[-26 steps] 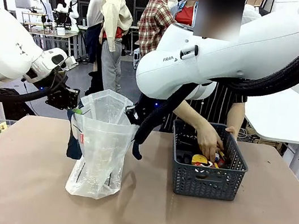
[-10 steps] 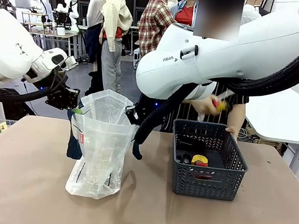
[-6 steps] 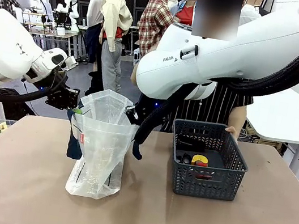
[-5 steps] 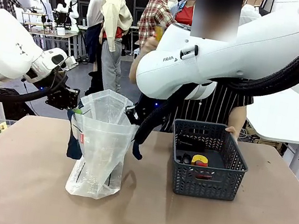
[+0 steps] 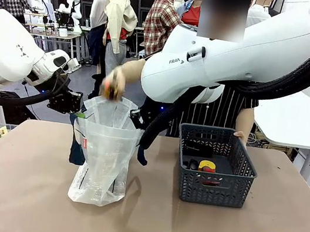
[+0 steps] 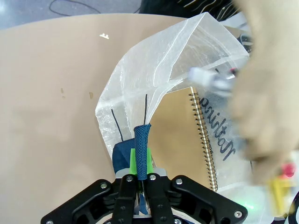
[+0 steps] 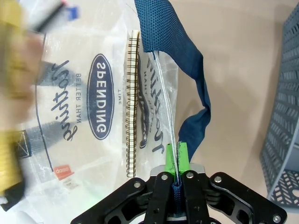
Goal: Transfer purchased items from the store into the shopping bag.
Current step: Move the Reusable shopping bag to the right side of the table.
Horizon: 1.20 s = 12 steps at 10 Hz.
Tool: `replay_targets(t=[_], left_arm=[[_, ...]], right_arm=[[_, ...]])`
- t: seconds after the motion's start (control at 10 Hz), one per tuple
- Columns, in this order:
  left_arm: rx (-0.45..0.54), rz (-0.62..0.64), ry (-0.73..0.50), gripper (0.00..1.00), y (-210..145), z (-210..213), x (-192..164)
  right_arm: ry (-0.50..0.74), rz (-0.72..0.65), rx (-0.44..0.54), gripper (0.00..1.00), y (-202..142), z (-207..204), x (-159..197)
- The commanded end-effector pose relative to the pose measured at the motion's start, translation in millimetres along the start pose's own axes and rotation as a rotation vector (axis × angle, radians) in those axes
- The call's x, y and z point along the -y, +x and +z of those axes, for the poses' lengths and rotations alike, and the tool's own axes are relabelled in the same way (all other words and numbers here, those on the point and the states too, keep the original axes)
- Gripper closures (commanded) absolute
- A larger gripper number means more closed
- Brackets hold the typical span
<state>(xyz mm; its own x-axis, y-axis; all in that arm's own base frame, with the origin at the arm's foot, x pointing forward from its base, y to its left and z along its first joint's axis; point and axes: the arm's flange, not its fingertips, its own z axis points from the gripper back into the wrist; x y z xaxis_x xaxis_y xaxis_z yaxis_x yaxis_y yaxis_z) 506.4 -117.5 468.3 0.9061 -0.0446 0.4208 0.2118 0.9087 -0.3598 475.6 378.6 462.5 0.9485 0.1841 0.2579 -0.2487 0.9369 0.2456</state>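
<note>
Where the bag (image 5: 104, 155) stands, tan table (image 5: 22, 195) (matte), cluttered workshop (image 5: 57, 22)

Left pincer (image 6: 140, 161) pinched shut, right pincer (image 7: 176, 163) pinched shut, left arm (image 5: 4, 55) and right arm (image 5: 245, 42) reaching inward.

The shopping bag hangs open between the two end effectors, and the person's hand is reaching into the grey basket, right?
No: the front view shows the person's hand above the shopping bag, not in the grey basket. The left end effector and right end effector do hold it open.
</note>
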Motion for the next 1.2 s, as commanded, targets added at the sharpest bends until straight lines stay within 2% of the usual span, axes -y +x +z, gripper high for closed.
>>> replay_targets(t=[0.0, 1.1], left_arm=[[0.003, 0.001, 0.000, 1.00, 1.3, 1.3, -0.6], [0.003, 0.001, 0.000, 1.00, 1.3, 1.3, -0.6]], right_arm=[[0.000, 0.000, 0.003, 1.00, 0.7, 0.8, -0.1], [0.000, 0.000, 0.003, 1.00, 0.7, 0.8, -0.1]])
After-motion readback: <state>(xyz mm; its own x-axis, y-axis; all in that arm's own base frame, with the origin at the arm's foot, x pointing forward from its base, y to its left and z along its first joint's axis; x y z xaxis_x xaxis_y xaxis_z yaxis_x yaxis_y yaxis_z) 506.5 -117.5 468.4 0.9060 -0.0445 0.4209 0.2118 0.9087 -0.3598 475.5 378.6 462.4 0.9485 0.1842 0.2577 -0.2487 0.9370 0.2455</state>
